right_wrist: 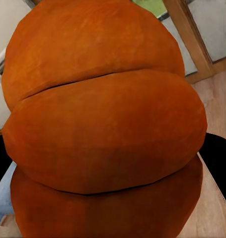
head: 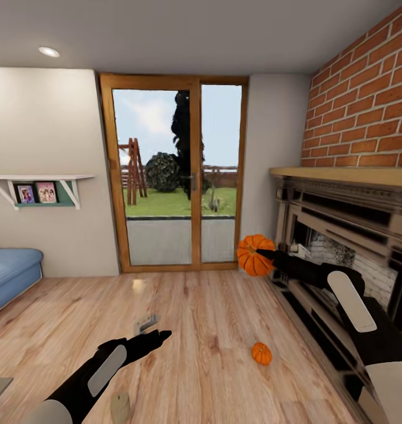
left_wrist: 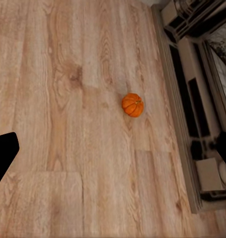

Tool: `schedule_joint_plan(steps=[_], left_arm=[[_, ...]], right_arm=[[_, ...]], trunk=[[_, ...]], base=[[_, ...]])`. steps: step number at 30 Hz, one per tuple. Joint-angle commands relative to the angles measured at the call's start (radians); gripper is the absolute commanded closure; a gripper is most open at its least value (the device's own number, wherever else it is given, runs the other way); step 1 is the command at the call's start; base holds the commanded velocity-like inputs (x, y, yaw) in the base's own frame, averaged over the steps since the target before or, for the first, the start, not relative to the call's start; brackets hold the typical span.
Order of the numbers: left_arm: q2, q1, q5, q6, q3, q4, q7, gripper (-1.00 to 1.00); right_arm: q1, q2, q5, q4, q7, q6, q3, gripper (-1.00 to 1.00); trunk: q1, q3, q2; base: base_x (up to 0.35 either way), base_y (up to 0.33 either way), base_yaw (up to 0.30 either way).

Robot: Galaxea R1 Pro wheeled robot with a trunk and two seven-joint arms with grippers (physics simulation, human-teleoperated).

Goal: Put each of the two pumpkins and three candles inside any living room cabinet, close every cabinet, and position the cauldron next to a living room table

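My right gripper (head: 264, 255) is shut on an orange ribbed pumpkin (head: 253, 254), held in the air in front of the fireplace. Close up in the right wrist view, this pumpkin (right_wrist: 103, 124) sits between dark fingers (right_wrist: 218, 159) at the frame edges. A second, smaller pumpkin (head: 261, 353) lies on the wood floor near the fireplace base, also seen as pumpkin (left_wrist: 133, 105). My left gripper (head: 161, 337) hovers open over the floor, left of that pumpkin, with nothing in it. A tan candle (head: 119, 406) stands on the floor beside my left arm. The cabinet is out of view.
A dark fireplace (head: 342, 235) with a wooden mantel and a brick wall line the right side. Glass patio doors (head: 177, 176) stand straight ahead. A blue sofa (head: 9, 271) is at the left. A small grey object (head: 145, 323) lies on the floor.
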Motion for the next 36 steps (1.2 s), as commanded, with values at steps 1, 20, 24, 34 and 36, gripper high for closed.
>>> schedule_joint_plan(steps=[1,20,24,34,36], left_arm=[[0.003,-0.001,0.005,0.002,-0.002,-0.003,0.001,-1.00],[0.024,-0.007,0.007,0.004,0.012,0.000,0.002,-1.00],[0.040,-0.007,0.007,0.007,0.034,0.001,-0.002,-1.00],[0.045,-0.007,0.008,0.009,0.043,0.000,-0.002,-1.00],[0.045,-0.007,0.008,0.009,0.044,0.000,-0.002,-1.00]], right_arm=[[-0.001,-0.001,-0.007,-0.001,-0.008,0.002,0.001,1.00],[-0.001,-0.001,-0.008,0.000,-0.008,0.005,0.002,1.00],[-0.001,-0.001,-0.008,0.000,-0.008,0.004,0.002,1.00],[-0.001,-0.001,-0.006,0.000,-0.008,0.002,0.002,1.00],[-0.001,-0.001,-0.006,0.000,-0.008,0.002,0.002,1.00]], trunk=[[0.000,-0.001,-0.001],[0.000,0.001,-0.001],[0.000,0.001,-0.001],[0.000,0.001,-0.001],[0.000,0.001,-0.001]], base=[[0.000,0.000,-0.258],[0.157,0.060,-0.086],[0.279,0.203,-0.265],[0.238,0.257,-0.144],[0.228,0.266,-0.009]])
